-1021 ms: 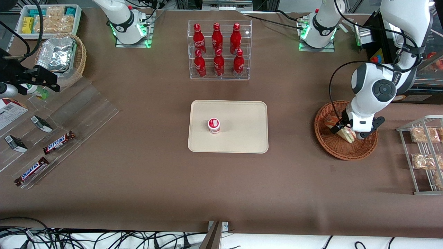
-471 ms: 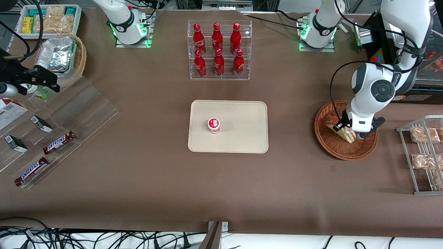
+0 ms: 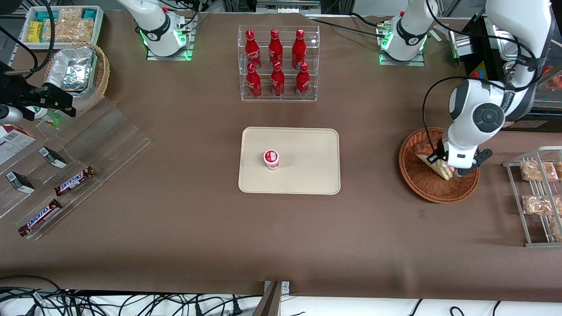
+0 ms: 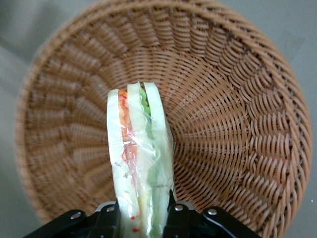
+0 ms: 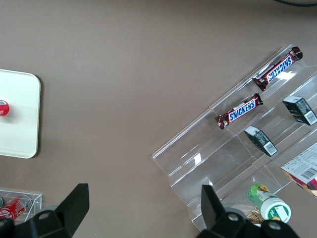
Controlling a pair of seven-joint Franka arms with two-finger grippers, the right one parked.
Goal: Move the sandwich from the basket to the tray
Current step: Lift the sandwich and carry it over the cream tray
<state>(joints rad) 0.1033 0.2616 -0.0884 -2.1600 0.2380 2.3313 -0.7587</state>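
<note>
The tray (image 3: 307, 180) lay mid-table with a small red-lidded cup (image 3: 271, 159) at about nine o'clock of its centre; a careless set-down risked knocking it. At the table's working-arm end, the gripper (image 3: 441, 164) was clamped on the sandwich (image 4: 138, 163) over the basket (image 3: 421, 184); its slick wrap could slip. White bread showed red-and-green filling.
</note>
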